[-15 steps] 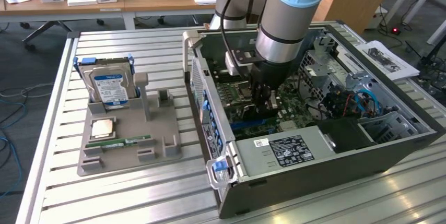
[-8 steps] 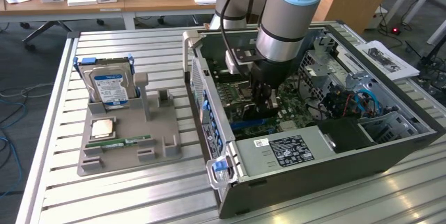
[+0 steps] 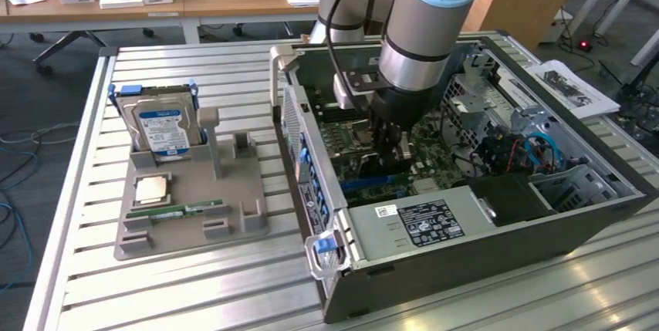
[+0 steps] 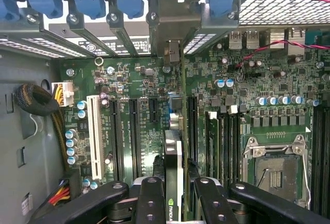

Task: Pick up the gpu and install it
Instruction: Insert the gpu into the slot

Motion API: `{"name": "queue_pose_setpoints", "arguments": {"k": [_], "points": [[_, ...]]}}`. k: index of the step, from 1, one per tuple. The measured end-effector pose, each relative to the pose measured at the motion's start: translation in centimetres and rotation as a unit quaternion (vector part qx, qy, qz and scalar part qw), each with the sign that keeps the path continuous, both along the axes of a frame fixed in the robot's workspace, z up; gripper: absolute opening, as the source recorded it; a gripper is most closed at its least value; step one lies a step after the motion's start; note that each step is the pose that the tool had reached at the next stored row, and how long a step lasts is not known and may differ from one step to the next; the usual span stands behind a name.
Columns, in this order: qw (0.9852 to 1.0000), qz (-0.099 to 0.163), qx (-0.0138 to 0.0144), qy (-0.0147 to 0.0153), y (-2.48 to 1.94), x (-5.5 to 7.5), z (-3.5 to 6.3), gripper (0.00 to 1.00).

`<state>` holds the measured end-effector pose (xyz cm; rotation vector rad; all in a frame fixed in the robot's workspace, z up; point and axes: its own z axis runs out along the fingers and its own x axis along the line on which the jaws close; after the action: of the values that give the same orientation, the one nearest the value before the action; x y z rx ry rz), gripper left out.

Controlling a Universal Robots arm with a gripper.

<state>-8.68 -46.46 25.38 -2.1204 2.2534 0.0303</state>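
Since the case (image 3: 515, 227) walls in the gripper (image 3: 390, 144) on every side, any sideways correction risks knocking the arm against sheet metal. Beneath the jaws lies the board (image 4: 139, 79), and it would take the force of a missed push. The jaws are clenched on the gpu (image 4: 172, 157), which stands edge-on between them and runs ahead toward the case's rear wall. I cannot tell whether its lower edge has entered the blue slot (image 3: 366, 185) just under the jaws. If the card sits tilted in the grasp, one end could bind first, or it could slip between the pads. Ahead of the jaws, the bracket (image 4: 170, 20) may snag the rear frame. Capacitors (image 4: 223, 83) beside the jaws could be scraped.
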Motion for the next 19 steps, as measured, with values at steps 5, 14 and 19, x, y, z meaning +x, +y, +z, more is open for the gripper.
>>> {"name": "queue_pose_setpoints", "arguments": {"k": [5,14,19], "points": [[1.0000,0.000,0.0000,-0.0001,0.00,0.15,-0.01,0.27],[1.0000,-0.003,-0.0046,0.0000,0.00,0.17,-0.01,0.27],[0.9999,-0.007,-0.0111,0.0001,0.00,0.17,-0.01,0.27]]}}
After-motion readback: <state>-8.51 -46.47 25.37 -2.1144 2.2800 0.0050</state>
